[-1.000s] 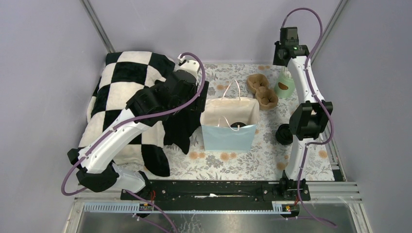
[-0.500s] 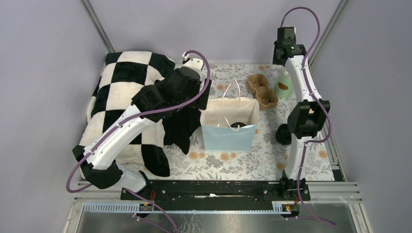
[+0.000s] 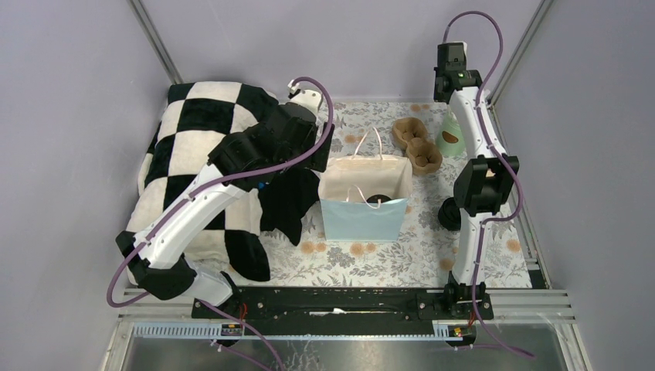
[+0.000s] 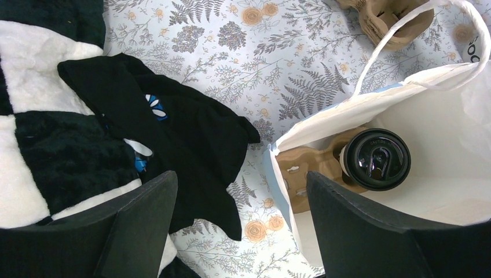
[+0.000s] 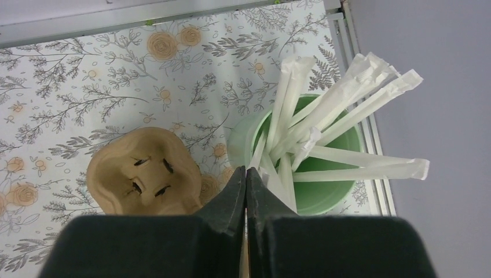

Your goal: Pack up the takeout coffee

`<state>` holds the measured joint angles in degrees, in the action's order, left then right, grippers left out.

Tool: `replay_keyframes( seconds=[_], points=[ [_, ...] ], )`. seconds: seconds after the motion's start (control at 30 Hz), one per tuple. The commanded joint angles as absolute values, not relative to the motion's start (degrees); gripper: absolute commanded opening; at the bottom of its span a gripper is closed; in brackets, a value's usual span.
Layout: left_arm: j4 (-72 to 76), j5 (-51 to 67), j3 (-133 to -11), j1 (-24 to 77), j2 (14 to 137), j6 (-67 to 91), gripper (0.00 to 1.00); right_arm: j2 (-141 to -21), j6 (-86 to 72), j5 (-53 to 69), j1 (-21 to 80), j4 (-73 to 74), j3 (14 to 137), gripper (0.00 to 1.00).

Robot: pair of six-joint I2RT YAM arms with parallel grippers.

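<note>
Pinching straws (image 5: 324, 104): your right gripper (image 5: 246, 174) is pressing fully shut among them in the green cup (image 5: 333, 194); catch unclear.
Left gripper (image 4: 240, 182): hanging wide, empty.
Takeout coffee (image 4: 375, 159): sitting inside the bag (image 4: 440, 110), 8 o'clock from that cup.
Lifting: be rising straight, slowly, freeing one straw.

The white and black left arm (image 3: 193, 212) starts from its base at the near left corner of the surface. It reaches forward and to the right with a bent elbow, and it ends in a black wrist (image 3: 290, 131). The left hand (image 4: 240, 182) looks downward, and its two black fingers (image 4: 139, 231) stand wide apart. The white and black right arm (image 3: 480, 127) starts from the near right side and goes up to a black elbow joint (image 3: 483, 185). From there it stretches almost straight toward the far edge. The right hand (image 5: 246, 176) also looks downward, and its two black fingers are pressed together along their inner sides up to the tips.
</note>
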<state>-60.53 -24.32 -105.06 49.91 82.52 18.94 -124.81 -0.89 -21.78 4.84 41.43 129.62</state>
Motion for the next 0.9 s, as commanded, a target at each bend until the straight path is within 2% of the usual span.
replay_keyframes(
  seconds=[0.0, 0.27, 0.47, 0.53, 0.67, 0.87],
  points=[
    [-59.77, -23.74, -108.09, 49.53, 82.50, 18.22, 0.86, -119.19, -0.25, -25.30, 6.37, 39.81, 132.63, 0.00],
    [-59.94, -21.81, -109.99, 49.46, 81.43, 23.42, 0.86, -108.82, 0.80, -21.63, 6.86, 38.17, 134.92, 0.00],
    [-59.84, -22.41, -111.45, 49.35, 79.20, 28.50, 0.86, -97.63, -7.56, -10.68, 7.60, 39.85, 134.96, 0.00],
    [-59.12, -23.49, -111.45, 49.26, 78.18, 29.59, 0.87, -91.86, -11.31, -1.75, 7.58, 38.53, 130.86, 0.00],
    [-58.51, -25.69, -113.45, 49.02, 77.18, 30.07, 0.91, -80.14, -17.91, 23.97, 7.62, 30.68, 119.12, 0.00],
    [-59.33, -30.31, -114.92, 48.87, 74.41, 31.67, 0.92, -68.07, -38.89, 45.76, 7.59, 15.96, 102.58, 0.00]
  ],
)
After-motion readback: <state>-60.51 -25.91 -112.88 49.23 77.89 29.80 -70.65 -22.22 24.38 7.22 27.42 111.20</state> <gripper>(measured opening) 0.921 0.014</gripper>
